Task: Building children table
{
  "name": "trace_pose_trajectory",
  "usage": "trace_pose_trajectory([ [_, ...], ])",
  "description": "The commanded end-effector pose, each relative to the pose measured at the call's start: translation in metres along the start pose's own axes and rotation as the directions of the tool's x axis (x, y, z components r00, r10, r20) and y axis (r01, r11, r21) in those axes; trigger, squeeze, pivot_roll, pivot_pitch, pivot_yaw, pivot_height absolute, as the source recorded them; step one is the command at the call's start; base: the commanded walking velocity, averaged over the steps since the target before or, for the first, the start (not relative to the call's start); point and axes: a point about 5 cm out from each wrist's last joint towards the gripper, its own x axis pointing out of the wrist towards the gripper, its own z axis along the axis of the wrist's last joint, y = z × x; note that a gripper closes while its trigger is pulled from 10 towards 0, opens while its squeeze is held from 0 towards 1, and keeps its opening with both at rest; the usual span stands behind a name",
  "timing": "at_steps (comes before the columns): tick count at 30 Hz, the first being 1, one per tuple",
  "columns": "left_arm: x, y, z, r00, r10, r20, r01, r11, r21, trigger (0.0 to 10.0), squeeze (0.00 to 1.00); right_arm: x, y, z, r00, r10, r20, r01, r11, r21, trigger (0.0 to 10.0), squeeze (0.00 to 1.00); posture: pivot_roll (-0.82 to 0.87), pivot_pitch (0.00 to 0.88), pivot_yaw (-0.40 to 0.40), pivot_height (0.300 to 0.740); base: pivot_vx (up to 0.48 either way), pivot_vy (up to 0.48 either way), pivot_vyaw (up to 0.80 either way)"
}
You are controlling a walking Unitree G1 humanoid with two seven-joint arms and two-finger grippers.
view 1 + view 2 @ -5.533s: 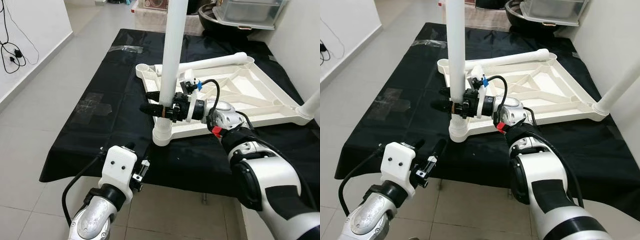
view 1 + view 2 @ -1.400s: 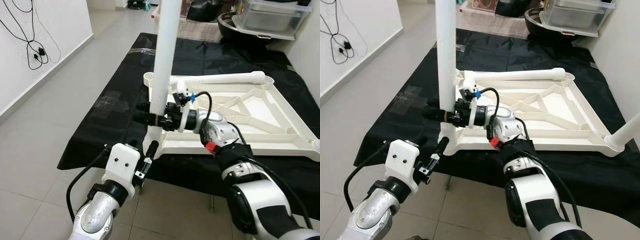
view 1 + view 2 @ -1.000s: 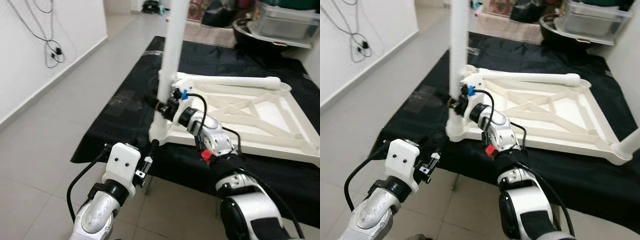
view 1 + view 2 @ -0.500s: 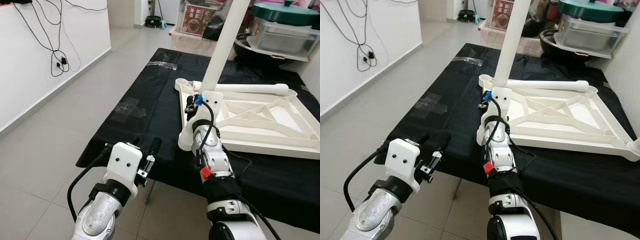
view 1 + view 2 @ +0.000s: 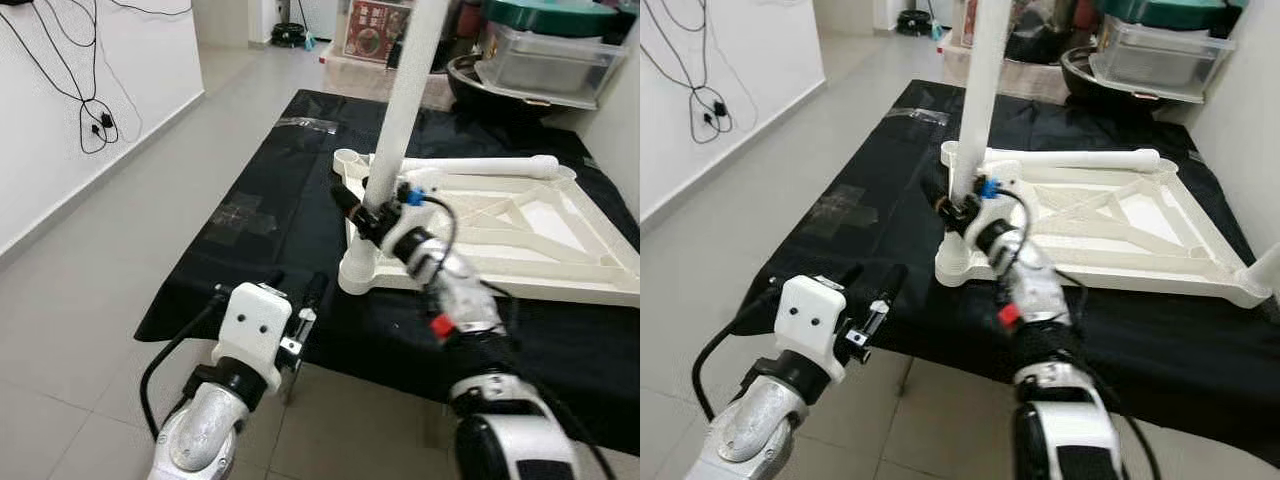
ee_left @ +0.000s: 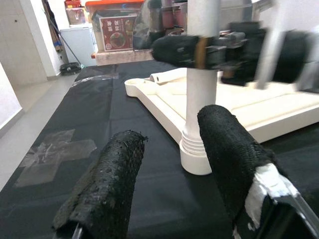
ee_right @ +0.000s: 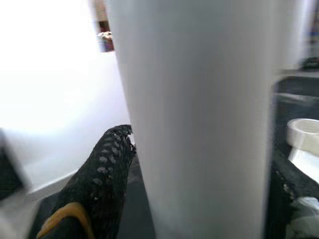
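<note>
A white children's table top (image 5: 520, 235) lies upside down on a black-covered table (image 5: 270, 255). One white leg (image 5: 400, 110) stands upright in the near left corner socket (image 5: 358, 275). My right gripper (image 5: 355, 208) is open around this leg just above the socket, one finger (image 7: 99, 184) on each side of the leg (image 7: 199, 124). A second leg (image 5: 480, 168) lies along the top's far edge. A third leg (image 5: 1265, 270) rises at the right corner. My left gripper (image 5: 305, 300) hovers open, holding nothing, at the table's front edge, fingers (image 6: 107, 184) pointing at the socket (image 6: 195, 154).
Plastic tubs and a dark basin (image 5: 540, 50) crowd the table's far end. A tape cross (image 5: 238, 213) marks the cloth left of the top. Tiled floor (image 5: 100, 260) opens to the left, bounded by a white wall with hanging cables (image 5: 90, 110).
The head view has swung, so the whole scene has shifted. My right gripper has loosened its hold on the upright leg. My left gripper stays low at the table's front edge.
</note>
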Motion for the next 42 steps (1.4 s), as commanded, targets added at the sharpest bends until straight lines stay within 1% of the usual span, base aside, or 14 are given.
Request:
trace_pose_trajectory([
  [1,0.001,-0.003,-0.001,1.0,-0.008,-0.005,0.008,1.0,-0.004,10.0,0.0,0.003,0.014,-0.011,0.981,0.186,-0.063,-0.183,0.982,0.046,10.0,0.0,0.15,0.074,-0.097,0.74,0.0,0.0,0.0],
  [5,0.0,-0.004,-0.002,1.0,-0.012,-0.008,0.012,1.0,-0.005,10.0,0.0,-0.007,0.034,-0.022,0.831,0.527,-0.176,-0.517,0.85,0.105,10.0,0.0,0.16,0.074,-0.096,0.74,0.0,0.0,0.0],
  [13,-0.001,-0.003,-0.003,1.0,-0.01,-0.013,0.01,1.0,0.001,10.0,0.0,0.001,0.045,-0.027,0.739,0.635,-0.226,-0.626,0.771,0.118,10.0,0.0,0.16,0.069,-0.099,0.74,0.0,0.0,0.0],
  [15,-0.001,-0.003,-0.004,1.0,-0.009,-0.014,0.009,1.0,0.003,10.0,0.0,0.004,0.047,-0.026,0.732,0.646,-0.217,-0.638,0.762,0.113,7.7,0.0,0.16,0.068,-0.098,0.74,0.0,0.0,0.0],
  [16,-0.001,-0.003,-0.004,1.0,-0.009,-0.015,0.009,1.0,0.004,10.0,0.0,0.009,0.046,-0.025,0.751,0.63,-0.198,-0.622,0.776,0.107,0.0,0.0,0.16,0.066,-0.098,0.74,0.0,0.0,0.0],
  [21,-0.001,-0.004,-0.005,1.0,-0.009,-0.014,0.009,1.0,0.005,10.0,0.0,0.019,0.038,-0.02,0.883,0.451,-0.127,-0.448,0.892,0.052,0.0,0.0,0.16,0.057,-0.096,0.74,0.0,0.0,0.0],
  [24,-0.001,-0.004,-0.005,1.0,-0.009,-0.014,0.009,1.0,0.005,10.0,0.0,0.019,0.038,-0.02,0.883,0.451,-0.127,-0.448,0.892,0.052,0.0,0.0,0.16,0.057,-0.096,0.74,0.0,0.0,0.0],
  [26,-0.001,-0.004,-0.005,1.0,-0.009,-0.013,0.009,1.0,0.005,10.0,0.0,0.022,0.022,-0.02,0.986,0.134,-0.099,-0.134,0.991,0.001,0.0,0.0,0.15,0.05,-0.09,0.74,0.0,0.0,0.0],
  [29,-0.001,-0.004,-0.005,1.0,-0.01,-0.013,0.01,1.0,0.006,10.0,0.0,0.02,0.011,-0.023,0.992,-0.068,-0.102,0.065,0.997,-0.038,0.0,0.0,0.15,0.047,-0.089,0.74,0.0,0.0,0.0],
  [33,0.0,-0.004,-0.005,1.0,-0.011,-0.011,0.011,1.0,0.007,10.0,0.0,0.002,-0.014,-0.029,0.863,-0.495,-0.096,0.484,0.867,-0.118,0.0,0.0,0.15,0.043,-0.089,0.74,0.0,0.0,0.0],
  [34,0.0,-0.004,-0.005,1.0,-0.011,-0.011,0.011,1.0,0.007,10.0,0.0,-0.013,-0.021,-0.032,0.746,-0.661,-0.079,0.648,0.749,-0.143,0.0,0.0,0.15,0.039,-0.088,0.74,0.0,0.0,0.0],
  [37,0.0,-0.004,-0.005,1.0,-0.011,-0.011,0.011,1.0,0.007,10.0,0.0,-0.013,-0.021,-0.032,0.746,-0.661,-0.079,0.648,0.749,-0.143,0.0,0.0,0.15,0.039,-0.088,0.74,0.0,0.0,0.0],
  [39,0.0,-0.004,-0.005,1.0,-0.012,-0.011,0.012,1.0,0.006,10.0,0.0,-0.031,-0.015,-0.037,0.57,-0.82,-0.062,0.808,0.572,-0.143,0.0,0.0,0.15,0.039,-0.088,0.74,0.0,0.0,0.0],
  [42,0.0,-0.004,-0.005,1.0,-0.012,-0.012,0.012,1.0,0.006,10.0,0.0,-0.027,-0.004,-0.041,0.565,-0.822,-0.074,0.817,0.569,-0.092,0.0,0.0,0.15,0.044,-0.089,0.74,0.0,0.0,0.0],
])
